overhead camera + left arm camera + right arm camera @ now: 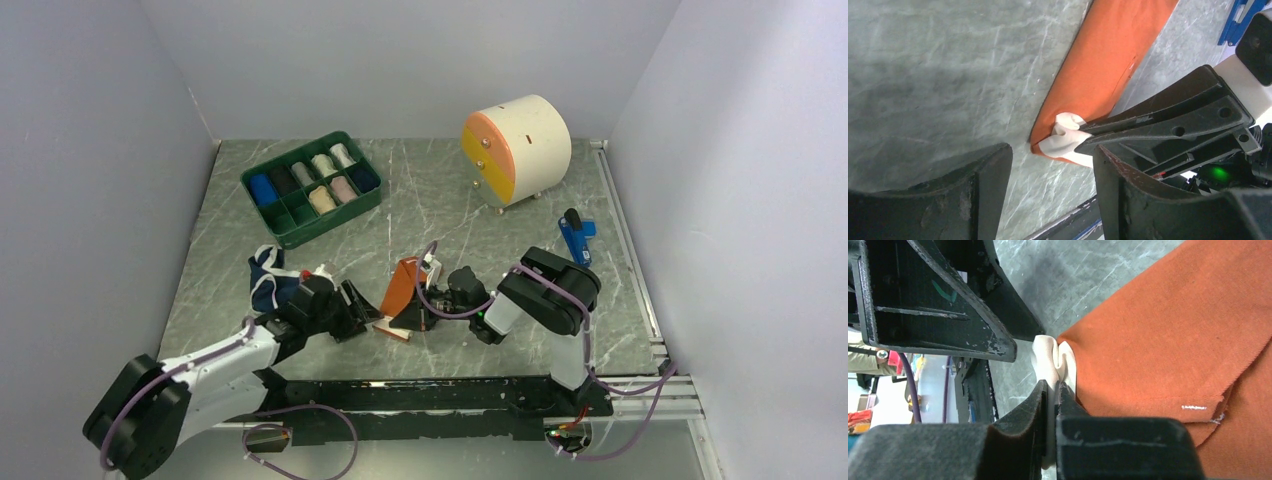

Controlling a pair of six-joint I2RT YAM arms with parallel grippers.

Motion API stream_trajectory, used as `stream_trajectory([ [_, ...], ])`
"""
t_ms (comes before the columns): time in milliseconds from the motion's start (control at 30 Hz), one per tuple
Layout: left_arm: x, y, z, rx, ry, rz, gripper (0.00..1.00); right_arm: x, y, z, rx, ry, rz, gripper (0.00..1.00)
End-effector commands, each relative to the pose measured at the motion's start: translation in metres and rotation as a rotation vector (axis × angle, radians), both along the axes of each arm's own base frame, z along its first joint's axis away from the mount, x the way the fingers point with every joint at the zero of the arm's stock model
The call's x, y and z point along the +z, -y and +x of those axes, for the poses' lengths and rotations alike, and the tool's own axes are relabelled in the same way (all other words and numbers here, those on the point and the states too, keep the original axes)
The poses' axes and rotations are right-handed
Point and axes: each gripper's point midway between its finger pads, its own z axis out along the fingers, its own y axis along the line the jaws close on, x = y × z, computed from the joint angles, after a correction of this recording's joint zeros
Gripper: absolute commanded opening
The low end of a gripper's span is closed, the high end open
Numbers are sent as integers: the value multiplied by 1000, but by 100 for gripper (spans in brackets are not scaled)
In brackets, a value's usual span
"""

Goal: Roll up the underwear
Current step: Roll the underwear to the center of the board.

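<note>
1. Orange-rust underwear [404, 283]: we find it at the front centre of the grey marbled table [450, 185], partly raised off the surface.
2. Right gripper [1052, 386]: jaws clamped on the cream-white edge of this garment.
3. Left gripper [1050, 155]: jaws apart, holding nothing, just beside that same cream end.
4. Navy blue underwear [268, 280]: we note it crumpled at the left, between the left gripper and the green tray [320, 228] of cloth rolls [322, 200].

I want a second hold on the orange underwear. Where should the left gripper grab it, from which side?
Probably the cream-white edge at the low corner of the orange underwear, beside the right gripper pinching it. Come from the robot's left with the open left gripper: that edge bulges free toward it, the rest is flat sheet.
</note>
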Motion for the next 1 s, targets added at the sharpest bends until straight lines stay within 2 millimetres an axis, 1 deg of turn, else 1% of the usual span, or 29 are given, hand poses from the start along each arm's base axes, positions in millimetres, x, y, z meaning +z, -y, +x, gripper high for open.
stream_trajectory([
  [0,2,14,8,-59,30,-20,65,-23,14,8,-71,-35,-103,7],
  [67,-5,12,9,-53,1,14,63,-22,15,9,-80,-32,-105,10],
  [233,-20,6,7,-44,-55,98,49,-18,17,13,-109,-19,-109,19],
  [267,-22,5,7,-42,-55,106,46,-17,18,14,-118,-15,-110,20],
  [300,-27,2,2,-42,-76,127,43,-15,19,15,-124,-11,-111,21],
  [333,-28,1,0,-42,-78,130,43,-13,19,17,-129,0,-114,21],
  [400,-28,0,-4,-46,-72,117,44,-14,20,18,-133,0,-126,21],
  [500,-21,2,-3,-54,-35,96,52,-22,23,17,-140,-16,-150,20],
  [567,-15,2,-1,-65,-9,97,53,-27,25,15,-143,-27,-154,20],
  [667,-14,3,1,-88,1,121,51,-26,26,17,-157,-19,-159,20],
  [767,-19,5,3,-124,-13,154,49,-23,29,22,-173,10,-184,20],
  [867,-25,11,3,-161,-23,161,49,-23,31,25,-173,33,-212,20],
  [967,-31,12,7,-163,-36,201,47,-23,32,26,-164,50,-232,21],
])
